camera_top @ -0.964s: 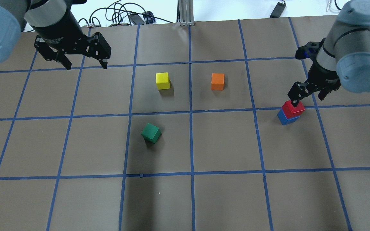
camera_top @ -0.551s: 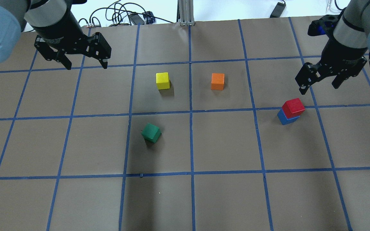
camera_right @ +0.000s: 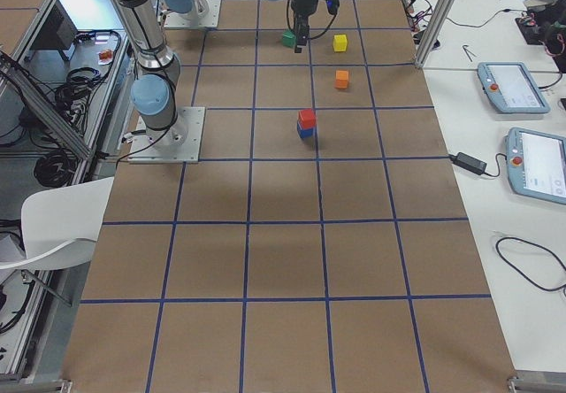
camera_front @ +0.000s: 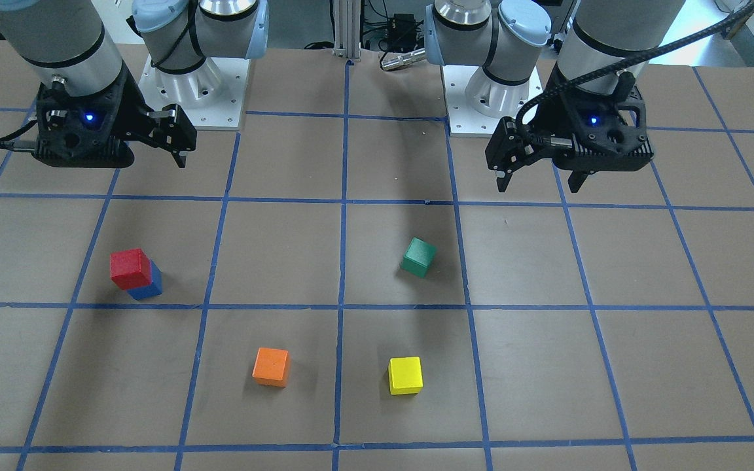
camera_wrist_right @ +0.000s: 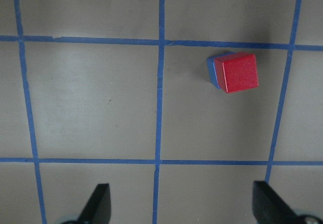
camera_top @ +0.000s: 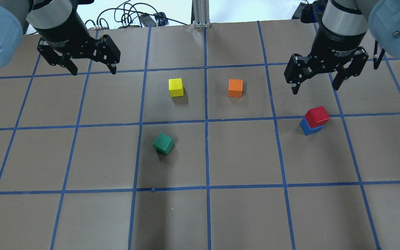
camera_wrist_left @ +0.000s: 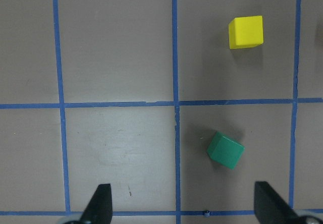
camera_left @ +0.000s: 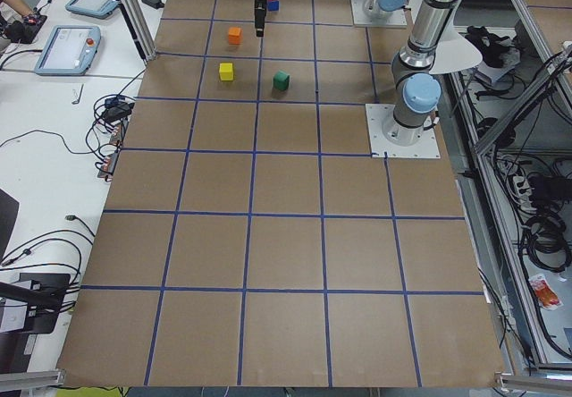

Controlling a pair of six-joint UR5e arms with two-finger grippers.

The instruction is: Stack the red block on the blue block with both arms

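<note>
Table (camera_top: 241,156): one, covered in brown paper and marked into squares with blue tape.

Arms: two. The left arm (camera_top: 52,17) and the right arm (camera_top: 342,17) are both raised above the far half of the table, one on each side.

Grippers: two.
- The left gripper (camera_top: 94,71) has its fingers spread wide. Nothing is between them and they touch nothing.
- The right gripper (camera_top: 314,89) is likewise spread wide and empty. It hangs clear of the stack, on the stack's far side as seen from overhead. Its wrist camera shows both fingertips with only bare table between them.

Blocks: five cubes, one of each colour.
- The red block (camera_top: 317,115) sits on top of the blue block (camera_top: 309,129), turned slightly so that a strip of blue shows along one side. This stack stands on the robot's right, just short of a tape line.
- The green block (camera_top: 163,143) lies left of centre, turned askew to the grid.
- The yellow block (camera_top: 175,87) and the orange block (camera_top: 235,88) sit farther back, on either side of the centre tape line, well apart from one another.
</note>
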